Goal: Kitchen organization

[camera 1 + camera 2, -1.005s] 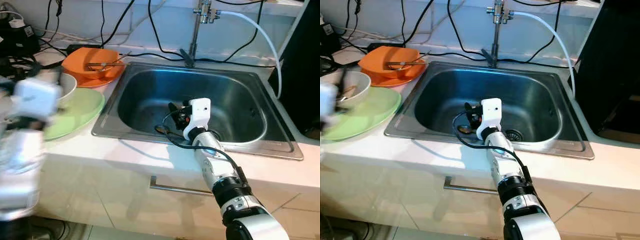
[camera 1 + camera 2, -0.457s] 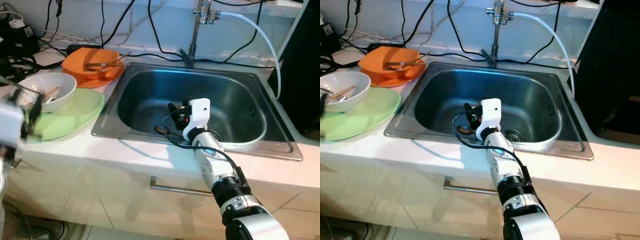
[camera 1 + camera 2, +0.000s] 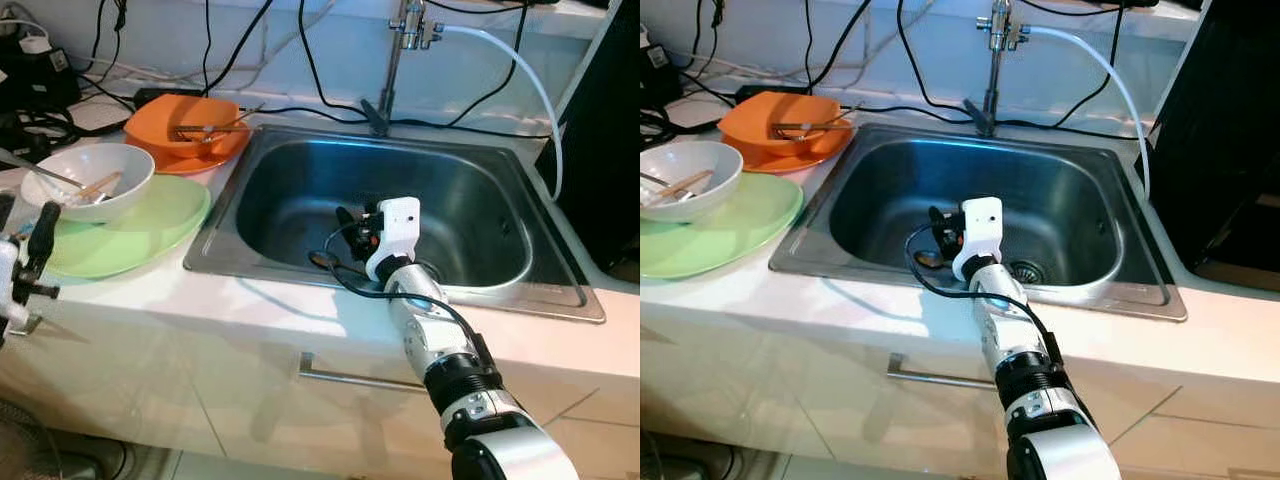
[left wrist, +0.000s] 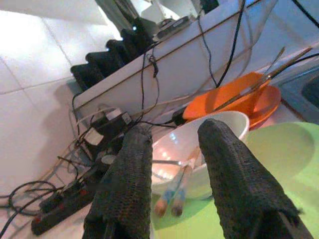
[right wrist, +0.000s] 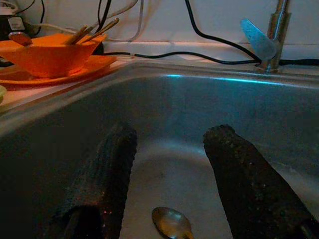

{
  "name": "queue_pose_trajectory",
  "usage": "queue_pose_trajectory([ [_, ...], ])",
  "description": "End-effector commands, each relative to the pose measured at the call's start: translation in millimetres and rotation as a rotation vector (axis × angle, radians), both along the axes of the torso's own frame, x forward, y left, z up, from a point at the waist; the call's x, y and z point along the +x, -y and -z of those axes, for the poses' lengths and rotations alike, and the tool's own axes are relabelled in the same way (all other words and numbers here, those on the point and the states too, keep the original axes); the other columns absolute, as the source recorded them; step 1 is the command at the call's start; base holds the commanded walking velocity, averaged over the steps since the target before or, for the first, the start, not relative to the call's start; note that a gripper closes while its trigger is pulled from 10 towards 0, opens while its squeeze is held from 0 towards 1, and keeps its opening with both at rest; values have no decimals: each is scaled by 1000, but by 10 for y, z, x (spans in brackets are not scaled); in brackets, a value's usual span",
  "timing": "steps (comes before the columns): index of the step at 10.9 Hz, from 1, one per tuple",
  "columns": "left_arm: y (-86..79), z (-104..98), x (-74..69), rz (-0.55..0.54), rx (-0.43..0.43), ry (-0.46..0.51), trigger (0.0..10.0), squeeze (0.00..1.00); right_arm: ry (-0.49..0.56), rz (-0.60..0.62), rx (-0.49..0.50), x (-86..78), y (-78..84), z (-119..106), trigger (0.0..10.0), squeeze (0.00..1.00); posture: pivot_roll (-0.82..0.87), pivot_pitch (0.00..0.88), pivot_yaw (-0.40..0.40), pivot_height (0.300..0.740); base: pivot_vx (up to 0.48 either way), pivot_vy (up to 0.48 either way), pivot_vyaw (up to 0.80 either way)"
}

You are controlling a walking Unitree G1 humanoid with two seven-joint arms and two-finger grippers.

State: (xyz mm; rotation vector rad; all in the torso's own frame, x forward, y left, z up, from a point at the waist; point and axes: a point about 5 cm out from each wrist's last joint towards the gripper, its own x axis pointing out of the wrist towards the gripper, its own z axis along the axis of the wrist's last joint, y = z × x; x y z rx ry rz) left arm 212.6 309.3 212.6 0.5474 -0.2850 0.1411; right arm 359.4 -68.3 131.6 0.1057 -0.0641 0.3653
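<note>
My right gripper (image 3: 352, 226) reaches down into the steel sink (image 3: 262, 268), open, with its fingertips well above the basin floor. A metal spoon (image 5: 172, 222) lies on the sink bottom between and below the two fingers, untouched; it also shows as the spoon (image 3: 928, 259). My left gripper (image 4: 174, 169) is open and holds nothing, low in front of the counter's left end (image 3: 36, 240). It faces a white bowl (image 3: 88, 180) holding chopsticks and a utensil. The bowl rests on a green plate (image 3: 150, 225).
An orange bowl (image 3: 190, 125) with utensils sits on an orange plate behind the green plate. A faucet (image 3: 398, 50) and white hose stand behind the sink. Black cables and power strips (image 4: 60, 211) crowd the back left. A dark appliance (image 3: 1230, 150) stands at the right.
My left arm has swung down and to the left, away from in front of the white bowl, to the picture's left edge. The right gripper has stayed in the sink.
</note>
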Motion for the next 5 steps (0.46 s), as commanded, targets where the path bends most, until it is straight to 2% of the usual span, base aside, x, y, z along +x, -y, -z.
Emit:
queue_pose_trajectory([
  [1,-1,-36,-45,-9,-6,31,10000,0,-34,-3,4,-10,6,63,10000,0,280,52,-39,740,0,0,0],
  [5,-69,32,-108,-61,-27,38,10000,0,-33,-8,8,-11,-3,60,10000,0,283,54,-43,740,0,0,0],
])
